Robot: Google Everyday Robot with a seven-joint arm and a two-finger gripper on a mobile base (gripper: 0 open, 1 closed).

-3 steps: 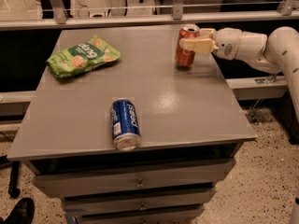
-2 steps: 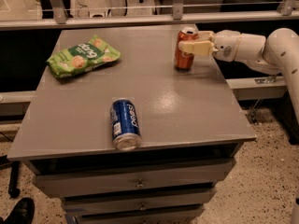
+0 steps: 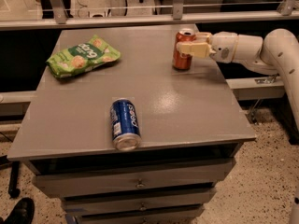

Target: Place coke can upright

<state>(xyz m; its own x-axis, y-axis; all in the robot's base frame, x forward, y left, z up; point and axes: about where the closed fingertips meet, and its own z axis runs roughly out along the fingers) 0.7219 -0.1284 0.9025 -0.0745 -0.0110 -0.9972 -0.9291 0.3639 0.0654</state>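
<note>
Barely shifted since a second ago: gripper (image 3: pixel 190 48) at coke can (image 3: pixel 182 59), jaws opening around its upper half. Standing upright on grey bench (image 3: pixel 187 118), well beyond and right of toppled Pepsi can (image 3: pixel 124 125). Thin aluminium cylinder: light, smooth, slippery, easily dented. Probably best held gently at mid-wall. Crinkly green snack bag (image 3: pixel 81 55) beyond-left of Pepsi can.

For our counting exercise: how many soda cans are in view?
2. The coke can stands upright at the far right, at the gripper; the Pepsi can lies sideways near the front edge.
</note>
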